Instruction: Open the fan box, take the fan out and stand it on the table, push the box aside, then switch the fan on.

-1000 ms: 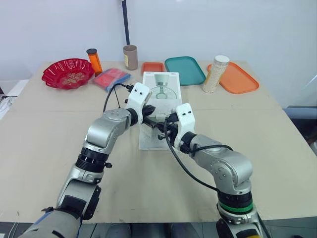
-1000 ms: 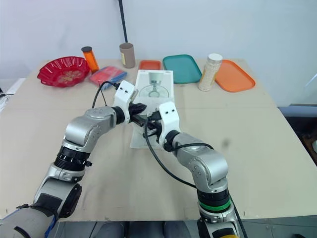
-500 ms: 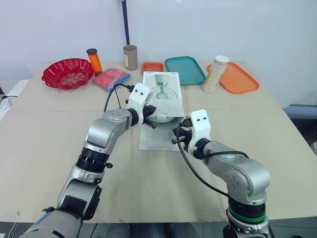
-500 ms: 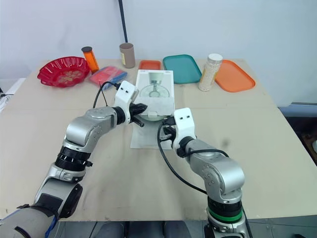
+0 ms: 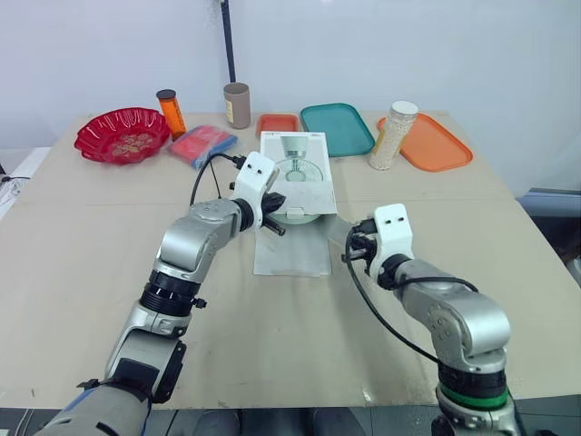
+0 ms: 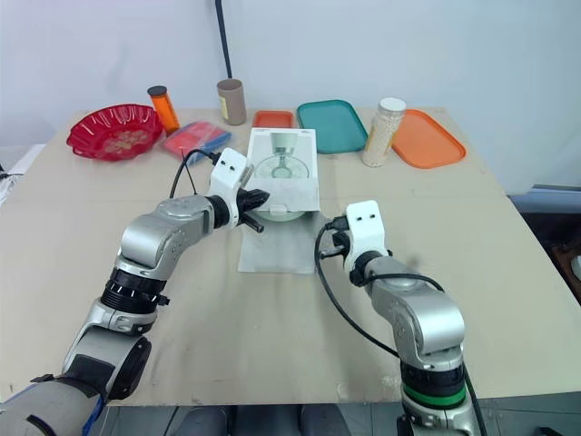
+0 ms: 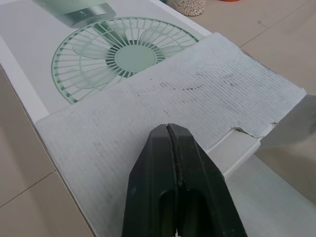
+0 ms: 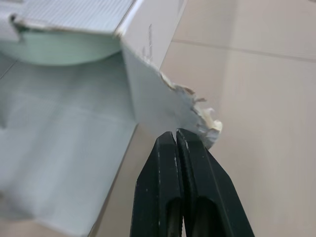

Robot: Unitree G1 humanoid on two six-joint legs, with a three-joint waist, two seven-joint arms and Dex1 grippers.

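1. The left claw [image 7: 170, 131] is holding its two fingers pressed together, with nothing visible between them. It is poised over the corrugated inner flap [image 7: 163, 98] at the near, open end of the fan box [image 5: 298, 163].
2. The right claw [image 8: 176, 136] is likewise showing its fingers pressed together. Its tips are meeting the torn edge of the side flap [image 8: 153, 94], which is splaying out from the box's near right corner. Whether any card is caught between the tips cannot be told.
3. The fan box is lying flat on the counter [image 5: 109, 236], printed face up. Its long axis is running away from the robot and its mouth is pointing toward the robot. A third flap [image 5: 290, 256] is lying flat on the counter in front of the mouth.
4. The fan [image 8: 64, 52] is sitting inside the box beneath the inner flap, with a pale green curved edge showing at the mouth.
5. Handling, as judged:
   - The card is looking thin, light and already fraying, so a hard pull is risking a tear.
   - The box is likely sliding easily, so one claw should be bracing it.
   - The fan is probably light, rigid, smooth plastic, so it is better taken by the rim or stand than by the thin grille ribs.
6. A green tray [image 5: 338, 129] and a small orange tray [image 5: 280, 123] are lying just beyond the box's far end, so pushing the box sideways is looking easier.
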